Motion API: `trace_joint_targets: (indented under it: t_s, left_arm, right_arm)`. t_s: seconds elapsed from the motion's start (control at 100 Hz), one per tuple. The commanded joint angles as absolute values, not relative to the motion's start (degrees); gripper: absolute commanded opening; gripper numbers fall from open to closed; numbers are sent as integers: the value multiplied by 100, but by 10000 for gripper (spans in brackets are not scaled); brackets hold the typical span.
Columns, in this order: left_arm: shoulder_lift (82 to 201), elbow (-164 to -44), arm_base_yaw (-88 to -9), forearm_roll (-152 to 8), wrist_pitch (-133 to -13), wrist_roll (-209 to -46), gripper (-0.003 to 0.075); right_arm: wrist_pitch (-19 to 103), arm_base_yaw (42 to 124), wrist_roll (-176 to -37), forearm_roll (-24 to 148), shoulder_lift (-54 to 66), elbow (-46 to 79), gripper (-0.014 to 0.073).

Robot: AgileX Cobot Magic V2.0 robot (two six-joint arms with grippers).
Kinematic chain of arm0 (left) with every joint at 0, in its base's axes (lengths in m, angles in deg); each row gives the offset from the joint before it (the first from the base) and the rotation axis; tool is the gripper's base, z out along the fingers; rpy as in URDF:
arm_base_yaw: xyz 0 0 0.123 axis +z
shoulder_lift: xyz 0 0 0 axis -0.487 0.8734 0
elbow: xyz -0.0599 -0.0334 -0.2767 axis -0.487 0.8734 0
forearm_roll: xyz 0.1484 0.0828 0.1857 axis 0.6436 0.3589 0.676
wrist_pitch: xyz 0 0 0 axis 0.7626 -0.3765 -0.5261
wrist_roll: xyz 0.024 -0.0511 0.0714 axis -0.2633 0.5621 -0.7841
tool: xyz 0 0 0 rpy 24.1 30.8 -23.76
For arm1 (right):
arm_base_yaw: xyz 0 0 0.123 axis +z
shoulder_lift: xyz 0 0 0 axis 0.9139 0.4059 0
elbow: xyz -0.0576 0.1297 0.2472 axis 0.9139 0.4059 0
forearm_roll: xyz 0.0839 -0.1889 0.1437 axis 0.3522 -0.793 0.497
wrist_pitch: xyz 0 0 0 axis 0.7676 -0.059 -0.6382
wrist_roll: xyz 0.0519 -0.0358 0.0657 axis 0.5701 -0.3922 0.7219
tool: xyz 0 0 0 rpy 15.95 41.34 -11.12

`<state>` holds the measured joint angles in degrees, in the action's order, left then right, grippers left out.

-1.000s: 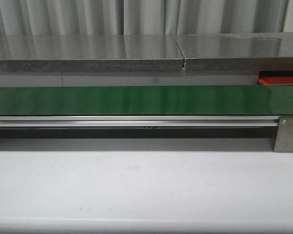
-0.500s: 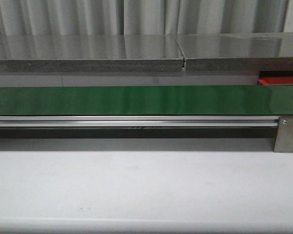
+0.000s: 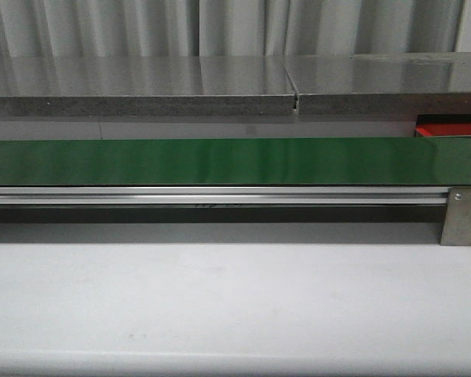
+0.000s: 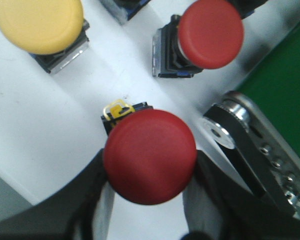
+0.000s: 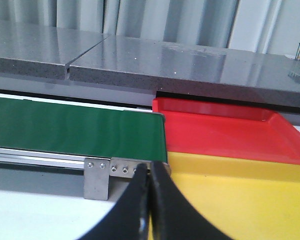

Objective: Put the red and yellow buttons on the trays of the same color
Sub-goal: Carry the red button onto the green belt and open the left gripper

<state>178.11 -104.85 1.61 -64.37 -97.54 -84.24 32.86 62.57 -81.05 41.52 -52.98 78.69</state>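
- In the left wrist view the left claw (image 4: 150,210) straddles a red button (image 4: 150,156), one dark finger (image 4: 90,200) at either side of its cap; the pads already press on it.
- A second red button (image 4: 210,32) stands at about 1 o'clock from the first, apart from it, and a yellow button (image 4: 38,24) at about 10 o'clock, these two on the white bench (image 4: 50,120), the first lifted off it.
- The green belt (image 4: 285,95) runs past at 3 o'clock, its metal end roller (image 4: 225,127) just beside the straddled button.
- The right claw (image 5: 149,200) is clenched with nothing between its fingers, and it faces the red tray (image 5: 225,132) and the yellow tray (image 5: 230,195), which touch edge to edge beyond the belt's end.
- Handling, as I judge it: the buttons look like rigid plastic, light, with a glossy domed cap that could slip.
- The squarer black body under the cap, or the cap's rim, should give a surer hold than the dome.
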Motion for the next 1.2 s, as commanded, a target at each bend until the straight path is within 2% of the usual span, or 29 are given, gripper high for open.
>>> trace_joint_targets:
  t_s: [0.0,0.34,0.68,1.19]
  left_arm:
    - [17313,-10648,176,-6533,-9720,-8475,-13]
    - [16836,-11043,109,-6533,-10366,-8711,-13]
    - [16898,-12075,-497,-6534,-10769,-8711,-13]
    - [19071,-14438,-1457,-6523,-11948,-8711,-12]
  right_arm:
    - [2858,6256,-8135,4109,-5405,7739,-118]
    - [2858,6256,-8135,4109,-5405,7739,-118]
    - [2858,6256,-8135,4109,-5405,7739,-118]
    - [2858,6256,-8135,4109,-5405,7739,-118]
